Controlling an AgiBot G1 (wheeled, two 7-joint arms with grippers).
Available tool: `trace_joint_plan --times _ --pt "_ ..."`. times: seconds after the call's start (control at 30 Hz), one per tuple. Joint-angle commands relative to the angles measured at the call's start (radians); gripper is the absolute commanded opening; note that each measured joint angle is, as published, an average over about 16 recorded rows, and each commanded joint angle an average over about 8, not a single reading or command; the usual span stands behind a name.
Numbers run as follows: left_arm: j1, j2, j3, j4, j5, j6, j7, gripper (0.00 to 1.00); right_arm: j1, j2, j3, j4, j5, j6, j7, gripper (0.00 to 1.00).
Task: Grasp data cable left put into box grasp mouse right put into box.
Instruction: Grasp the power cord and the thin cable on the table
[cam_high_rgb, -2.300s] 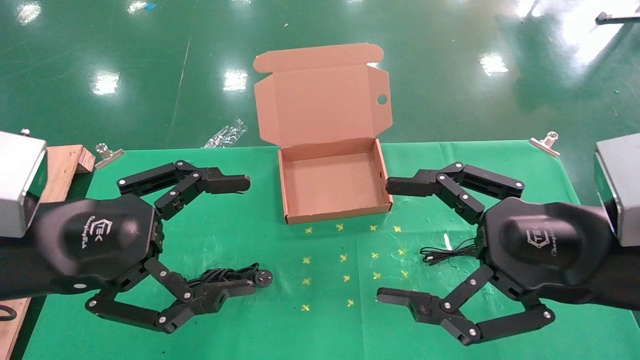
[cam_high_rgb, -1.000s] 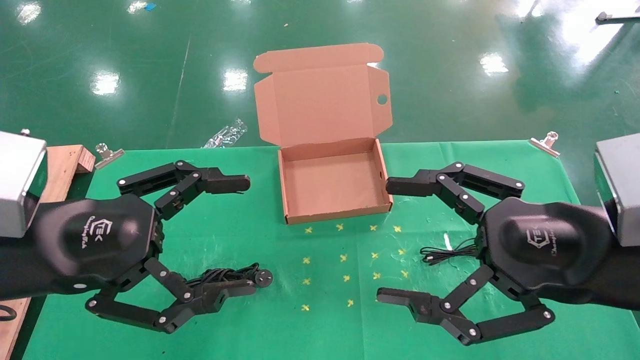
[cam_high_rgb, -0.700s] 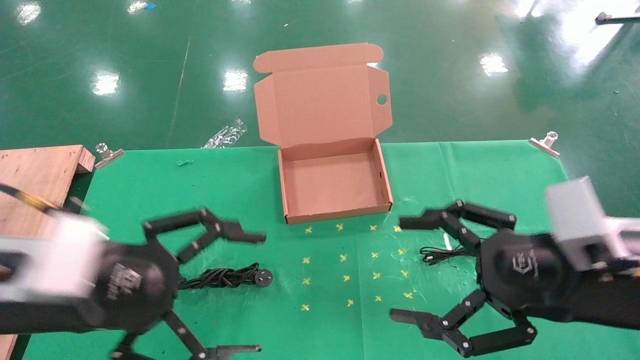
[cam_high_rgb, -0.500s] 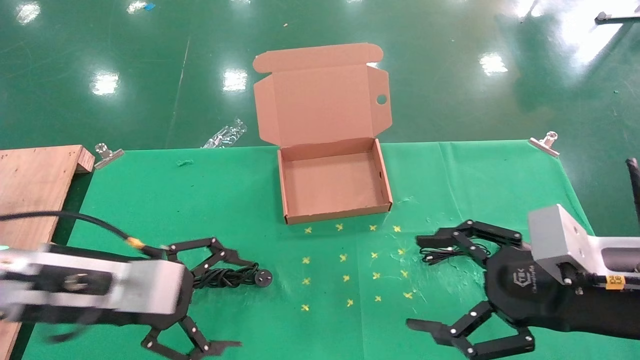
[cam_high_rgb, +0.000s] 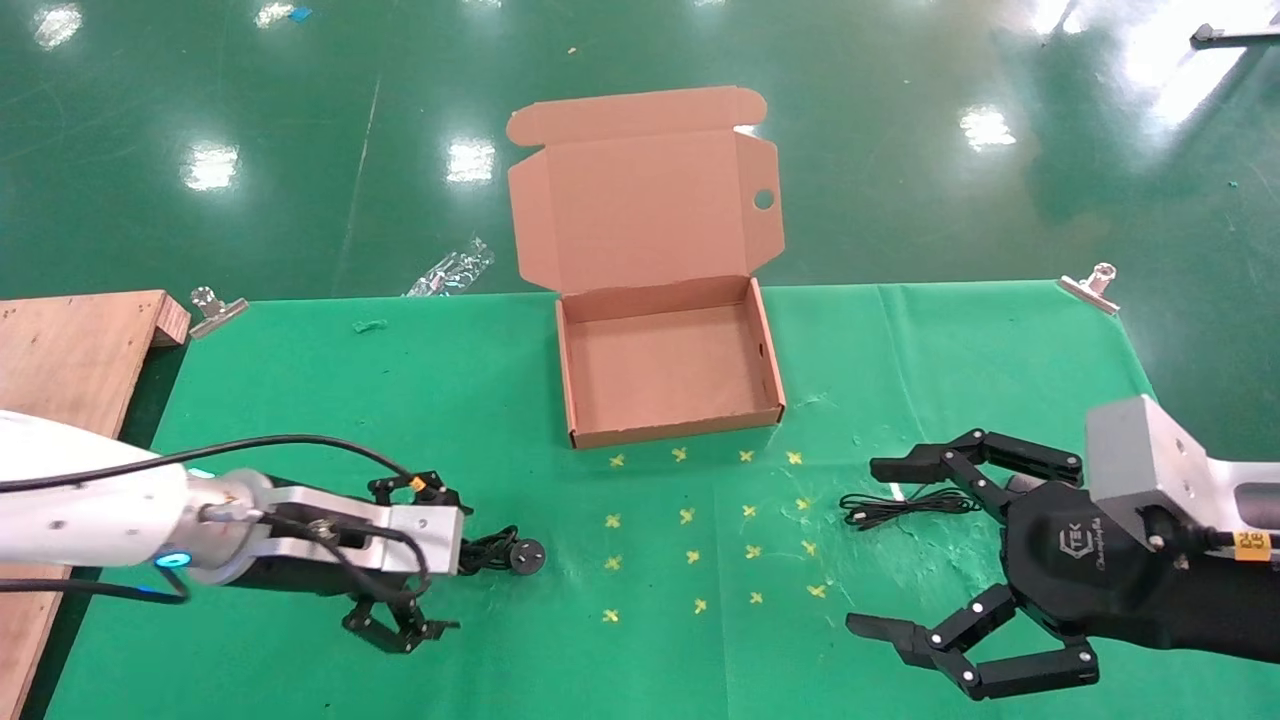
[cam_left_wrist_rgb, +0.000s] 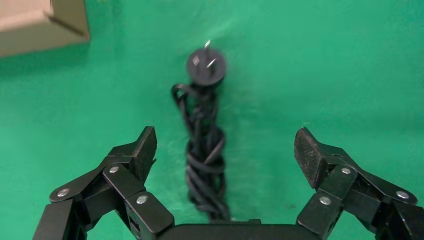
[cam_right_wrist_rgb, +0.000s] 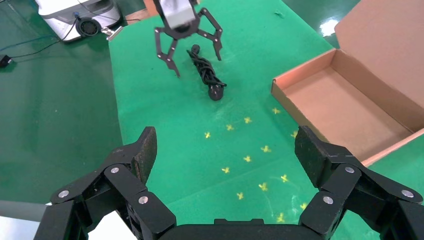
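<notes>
The data cable (cam_high_rgb: 505, 552), a coiled black bundle with a round disc end, lies on the green cloth at the front left. My left gripper (cam_high_rgb: 447, 560) is open and low over its near end. In the left wrist view the cable (cam_left_wrist_rgb: 202, 145) runs between the spread fingers (cam_left_wrist_rgb: 142, 152) without touching them. My right gripper (cam_high_rgb: 870, 545) is open at the front right. A thin black cord (cam_high_rgb: 895, 508) lies by its far finger. The mouse is hidden. The open brown box (cam_high_rgb: 670, 432) stands empty at the middle back, its lid (cam_high_rgb: 640, 200) upright. It also shows in the right wrist view (cam_right_wrist_rgb: 340, 102).
A wooden board (cam_high_rgb: 60, 350) lies at the left edge of the table. Metal clips (cam_high_rgb: 215, 308) (cam_high_rgb: 1090, 285) hold the cloth at the back corners. Yellow cross marks (cam_high_rgb: 690, 520) dot the cloth between the grippers. A plastic wrapper (cam_high_rgb: 450, 268) lies on the floor beyond.
Both arms have dropped from high in front of the camera toward the table. The left gripper has turned and come down over the cable bundle. The right gripper has drawn back to the right.
</notes>
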Motion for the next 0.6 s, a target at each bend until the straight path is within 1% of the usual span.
trace_joint_plan --times 0.03,0.17,0.27,0.6 --pt "0.004 0.021 0.015 0.008 0.053 -0.029 -0.015 1.0 -0.001 0.003 0.001 0.003 0.0 0.002 0.002 1.0" --pt "0.003 0.059 0.036 0.041 0.129 -0.072 -0.023 1.0 0.01 0.001 -0.003 0.007 -0.01 -0.001 0.007 1.0" --pt "-0.002 0.08 0.048 0.067 0.163 -0.087 -0.025 1.0 0.02 0.0 -0.008 0.008 -0.02 -0.005 0.013 1.0" --pt "-0.008 0.1 0.063 0.111 0.206 -0.096 -0.036 1.0 0.042 0.004 -0.028 0.011 -0.065 -0.021 0.028 1.0"
